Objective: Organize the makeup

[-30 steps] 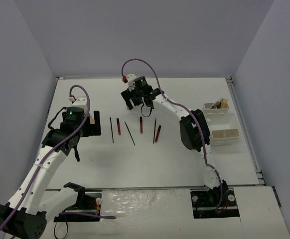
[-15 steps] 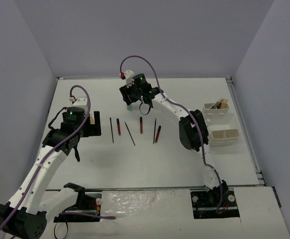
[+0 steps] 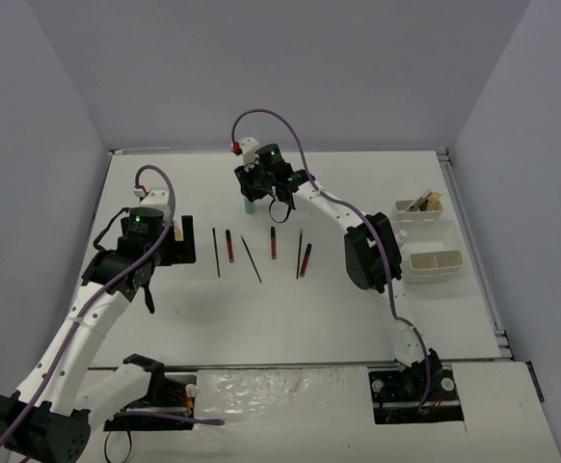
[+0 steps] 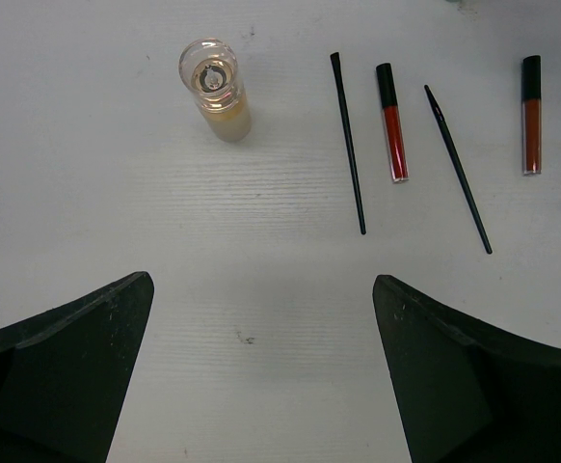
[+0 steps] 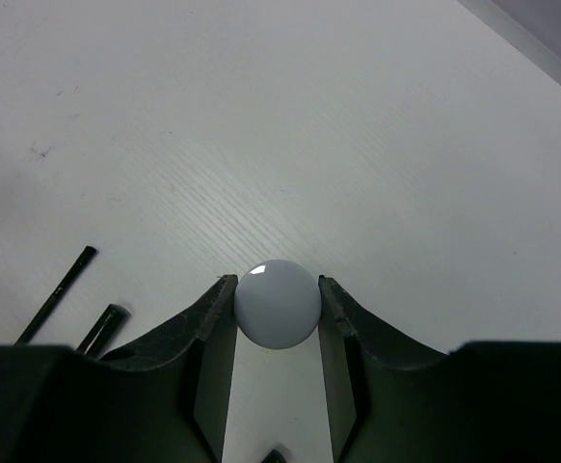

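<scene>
Makeup sticks (image 3: 274, 242) and the beige bottle (image 4: 217, 89) lie loose on the desk (image 3: 309, 309), well left of the white tray (image 3: 451, 256), so most of the sorting is left. The right gripper (image 5: 277, 282) has its jaws clasped on the green-based bottle (image 5: 278, 307), also far left of the tray. The left gripper (image 4: 263, 285) hangs with jaws spread, holding nothing.

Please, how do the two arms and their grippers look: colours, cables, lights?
The left arm and right arm have white links and black joints. A purple cable runs along each. A green light glows on each wrist. The gripper fingers are black and wedge-shaped.
</scene>
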You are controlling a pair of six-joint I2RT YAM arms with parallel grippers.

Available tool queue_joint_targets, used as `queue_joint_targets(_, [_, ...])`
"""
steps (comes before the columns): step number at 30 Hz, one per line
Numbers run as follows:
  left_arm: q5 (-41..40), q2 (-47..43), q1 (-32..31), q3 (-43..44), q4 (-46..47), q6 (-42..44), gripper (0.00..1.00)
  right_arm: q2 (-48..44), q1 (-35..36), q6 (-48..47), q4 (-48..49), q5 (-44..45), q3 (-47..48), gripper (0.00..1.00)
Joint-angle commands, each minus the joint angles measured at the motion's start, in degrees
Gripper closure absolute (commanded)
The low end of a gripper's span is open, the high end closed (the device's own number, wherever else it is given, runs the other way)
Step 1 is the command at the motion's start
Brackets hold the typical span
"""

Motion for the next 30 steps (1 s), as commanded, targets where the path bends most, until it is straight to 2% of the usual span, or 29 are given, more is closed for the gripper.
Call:
queue_joint_targets(1, [0.02,0.06,0.53,1.81,1.33,-0.6,0.03,-3.54,0.45,-0.68,3.98,0.16,1.1,0.97])
queue_joint_targets(8, [0.09,-0.1,0.53,1.83,1.4,-0.67,0.03,-13.08,0.23,0.1,4.82,4.01,-6.24,1.0])
queue_joint_targets(14, [0.54,-0.29,0.53,1.92,1.42,-0.69,0.03,-26.18,-0.85,2.81,5.56,12.11,-19.08,1.0])
queue_joint_targets(23, [1.23,-0.73,0.87,1.92,1.4,-0.78,0.03,-53.8,-11.65,12.28,3.04,22.35,-44.22,1.0])
queue_joint_targets(25, [1.33,-0.81,0.97,1.84,1.42,-0.78,0.03,-58.3,-13.94,13.05,1.79,26.04,-47.53,1.0])
queue_joint_targets(30, [1.57,-0.82,1.06,1.83,1.5,-0.86,0.03,-68.97,-20.12,18.08,-2.91,28.31,-54.22,1.0])
